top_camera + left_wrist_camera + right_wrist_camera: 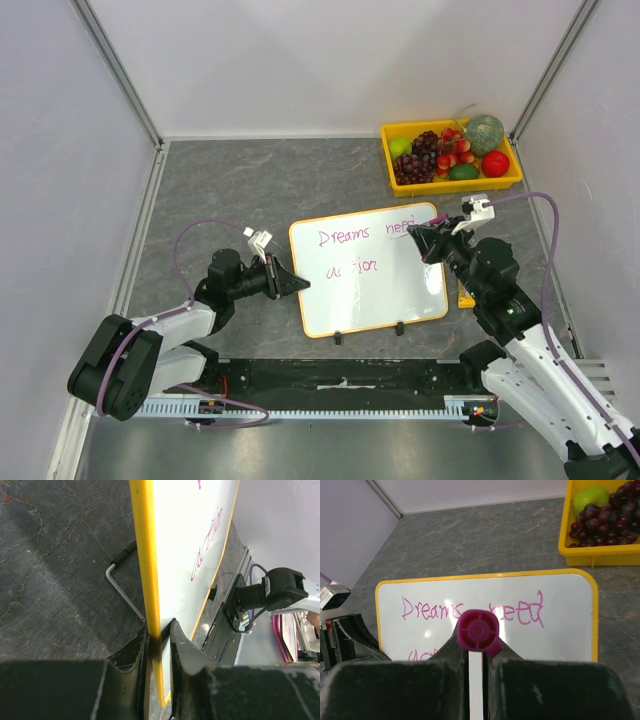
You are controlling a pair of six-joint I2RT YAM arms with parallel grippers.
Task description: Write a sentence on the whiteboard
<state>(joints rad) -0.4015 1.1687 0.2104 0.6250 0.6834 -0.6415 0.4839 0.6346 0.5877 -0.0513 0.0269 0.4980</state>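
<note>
1. Top view: the whiteboard (368, 268) sits mid-table, reading "Dreams need action". The left gripper (295, 283) grips its left edge, and the right gripper (420, 238) hovers by "need".
2. Left wrist: jaws clamped on the orange frame (147, 580); hold firm against sliding.
3. Right wrist: fingers closed on a magenta marker (478, 630); press lightly, stroke evenly.

Orange-framed white whiteboard (390, 290), pink writing (345, 236), magenta marker (478, 630), yellow tray (450, 187), grey veined table (240, 190)
</note>
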